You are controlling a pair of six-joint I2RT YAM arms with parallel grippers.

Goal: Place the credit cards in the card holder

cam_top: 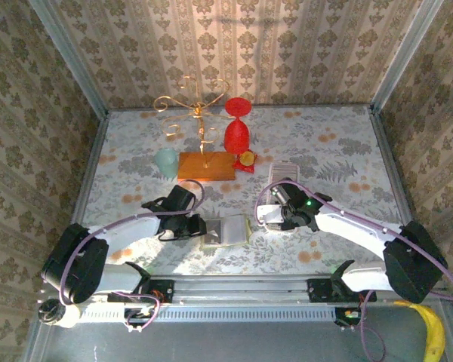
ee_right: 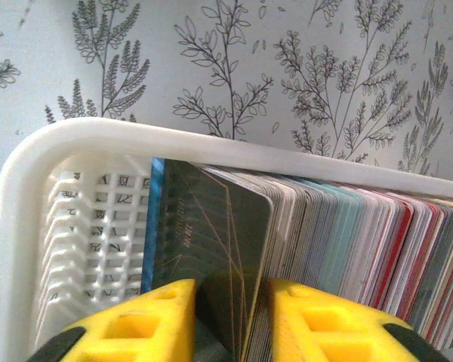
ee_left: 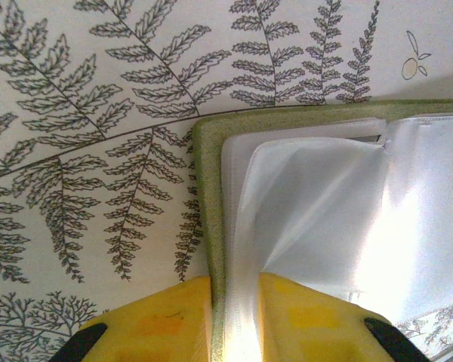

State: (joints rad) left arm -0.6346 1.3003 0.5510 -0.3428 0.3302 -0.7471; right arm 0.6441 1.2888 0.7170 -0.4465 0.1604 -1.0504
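Place: was a robot test cell.
Walls: were wallpapered panels in metal frame.
Mounting: arms sat on rail.

— What did you have around you?
— Damask wallpaper rose before me at the top of the frame and down both sides. Grey metal posts framed the corners; a pale leaf-printed cloth lay spread below.
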